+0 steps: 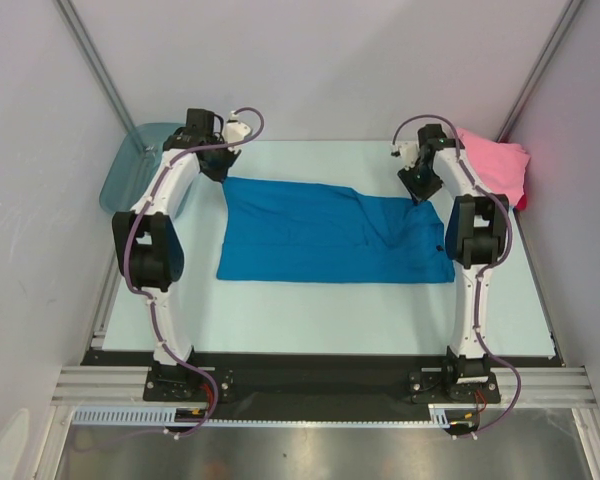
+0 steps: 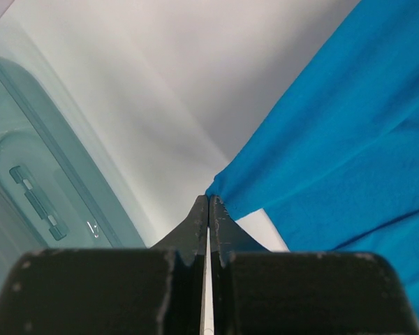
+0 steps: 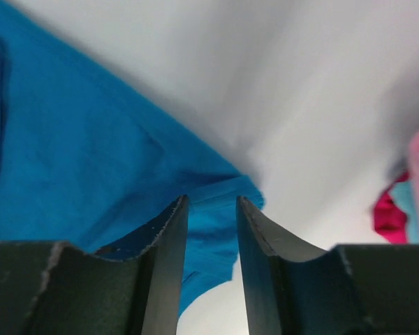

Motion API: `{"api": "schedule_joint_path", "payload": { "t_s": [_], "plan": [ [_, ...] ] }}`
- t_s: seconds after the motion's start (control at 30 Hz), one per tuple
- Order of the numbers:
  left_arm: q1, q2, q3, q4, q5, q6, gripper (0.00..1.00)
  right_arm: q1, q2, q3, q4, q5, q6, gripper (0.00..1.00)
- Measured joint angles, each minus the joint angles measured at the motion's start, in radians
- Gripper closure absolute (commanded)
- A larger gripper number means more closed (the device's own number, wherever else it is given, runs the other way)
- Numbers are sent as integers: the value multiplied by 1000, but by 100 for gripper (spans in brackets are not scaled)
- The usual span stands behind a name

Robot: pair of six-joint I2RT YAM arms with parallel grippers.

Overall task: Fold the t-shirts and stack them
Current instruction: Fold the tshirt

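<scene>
A bright blue t-shirt [image 1: 320, 235] is pictured spread flat across the middle of the pale table [image 1: 310, 315], creased towards its right end. Its far left corner is pinched in the fully closed left gripper [image 2: 208, 206]. Its far right corner is straddled by the right gripper [image 3: 211, 223], whose jaws are narrowly parted around the hem. A pink t-shirt [image 1: 495, 165] is heaped at the table's far right corner. The blue shirt's full outline is given only from overhead. Red cloth [image 3: 387, 218] and light blue cloth [image 3: 407, 199] beside the pink are shown plainly by the right wrist view, and the teal tub [image 2: 28, 174] is shown close up by the left.
</scene>
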Motion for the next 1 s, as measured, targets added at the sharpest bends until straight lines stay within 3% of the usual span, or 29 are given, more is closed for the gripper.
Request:
{"api": "schedule_joint_path", "payload": {
  "t_s": [0.2,0.67,1.0],
  "plan": [
    [-4,0,4,-13,-4,0,100,6,-120,-228,45,0,-71,53],
    [-15,0,20,-18,-6,0,100,20,-232,-265,141,51,-161,52],
    [-17,6,37,-20,-6,0,100,127,-357,-462,193,76,-301,55]
  ]
}}
